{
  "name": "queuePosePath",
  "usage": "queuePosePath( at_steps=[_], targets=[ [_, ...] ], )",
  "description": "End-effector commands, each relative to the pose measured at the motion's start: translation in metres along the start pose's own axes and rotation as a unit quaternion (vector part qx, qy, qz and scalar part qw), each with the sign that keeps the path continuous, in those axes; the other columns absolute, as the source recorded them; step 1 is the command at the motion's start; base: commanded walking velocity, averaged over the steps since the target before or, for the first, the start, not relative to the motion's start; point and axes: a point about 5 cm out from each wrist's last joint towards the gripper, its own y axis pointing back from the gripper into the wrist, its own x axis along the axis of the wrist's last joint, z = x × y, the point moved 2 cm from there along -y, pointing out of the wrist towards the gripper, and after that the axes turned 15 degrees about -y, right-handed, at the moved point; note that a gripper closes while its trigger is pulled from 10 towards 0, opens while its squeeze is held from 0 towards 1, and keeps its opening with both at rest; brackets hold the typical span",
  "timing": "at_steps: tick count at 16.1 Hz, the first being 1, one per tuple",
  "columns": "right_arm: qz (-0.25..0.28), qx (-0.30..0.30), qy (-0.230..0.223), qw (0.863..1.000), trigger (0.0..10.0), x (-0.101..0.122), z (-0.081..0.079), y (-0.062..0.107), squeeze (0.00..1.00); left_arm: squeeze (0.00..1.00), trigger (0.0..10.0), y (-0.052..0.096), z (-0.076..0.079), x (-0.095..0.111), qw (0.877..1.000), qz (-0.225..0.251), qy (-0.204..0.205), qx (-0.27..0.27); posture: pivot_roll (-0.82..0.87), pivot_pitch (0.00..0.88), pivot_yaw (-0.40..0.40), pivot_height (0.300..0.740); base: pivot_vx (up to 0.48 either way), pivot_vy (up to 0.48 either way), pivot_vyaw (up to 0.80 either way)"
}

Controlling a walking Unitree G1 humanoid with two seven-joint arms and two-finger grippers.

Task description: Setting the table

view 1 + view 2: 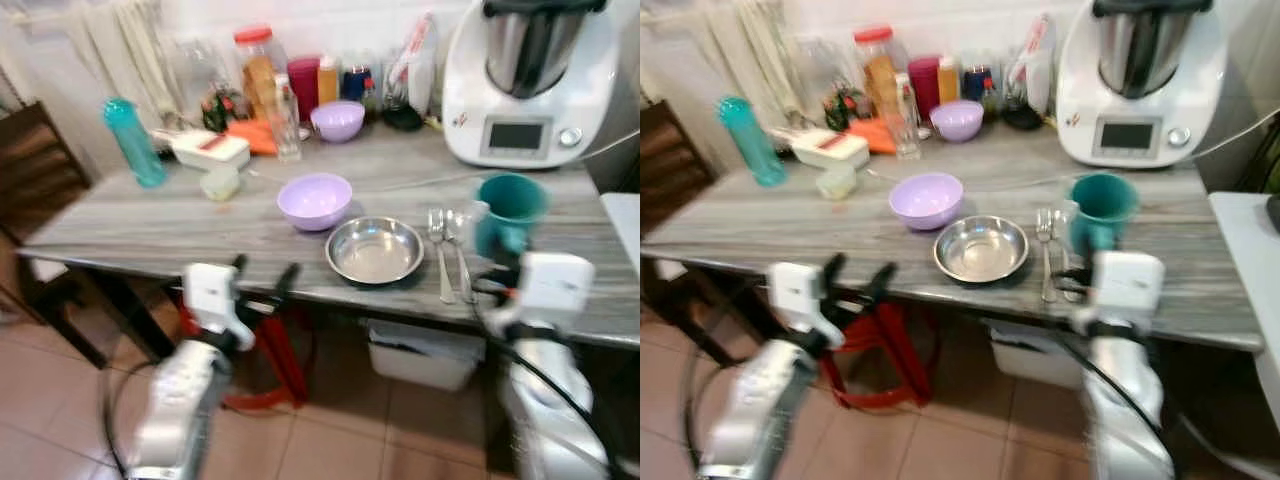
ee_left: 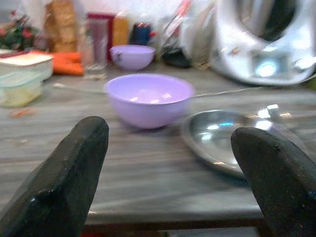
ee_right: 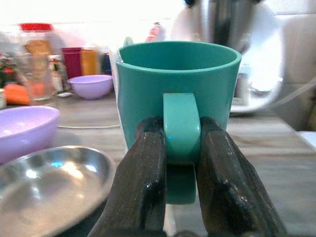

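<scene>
A teal mug (image 1: 510,212) stands at the right of the grey table (image 1: 150,225), and my right gripper (image 3: 181,148) is shut on its handle (image 3: 181,131). Left of the mug lie a fork and spoon (image 1: 447,250), then a steel plate (image 1: 375,249) and a lilac bowl (image 1: 314,200). My left gripper (image 1: 262,275) hangs open at the table's front edge, in front of the bowl and plate, with nothing between its fingers (image 2: 69,173).
A white kitchen machine (image 1: 530,80) stands at the back right. Jars, bottles, a second lilac bowl (image 1: 338,120) and a white box (image 1: 210,150) crowd the back. A teal bottle (image 1: 134,142) stands at the left. A dark chair (image 1: 40,170) is at the far left.
</scene>
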Motion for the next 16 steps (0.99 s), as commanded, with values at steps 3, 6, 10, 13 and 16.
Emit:
queuePosePath(
  at_steps=[3, 6, 10, 13, 16],
  targets=[
    [0.009, -0.003, 0.002, 1.000, 10.0, 0.005, 0.003, 0.000, 0.00, 0.00, 10.0, -0.001, 0.005, 0.005, 1.000, 0.008, -0.001, -0.009, -0.09, 0.000, 0.117, 0.740, 0.346, 0.000, 0.00],
    [0.008, -0.001, 0.003, 1.000, 10.0, 0.005, 0.003, 0.000, 0.00, 0.00, 10.0, 0.001, 0.004, 0.004, 1.000, 0.009, 0.007, -0.007, -0.09, 0.000, 0.114, 0.740, 0.333, 0.000, 0.00],
    [0.004, 0.007, 0.002, 1.000, 10.0, 0.004, 0.001, 0.000, 0.00, 0.00, 10.0, 0.008, 0.004, 0.003, 1.000, 0.006, -0.004, -0.018, -0.08, 0.000, 0.115, 0.740, 0.000, 0.000, 0.00],
    [-0.003, 0.020, -0.007, 1.000, 10.0, 0.003, -0.002, -0.001, 0.00, 0.00, 10.0, 0.021, 0.008, -0.001, 0.998, 0.000, -0.017, -0.056, -0.08, 0.008, 0.113, 0.740, 0.000, 0.000, 0.00],
    [-0.005, 0.033, -0.007, 0.999, 10.0, 0.005, -0.002, -0.008, 0.00, 0.00, 10.0, 0.035, 0.014, -0.004, 0.994, -0.011, -0.021, -0.110, -0.08, 0.029, 0.109, 0.740, 0.000, 0.000, 0.00]
  ],
)
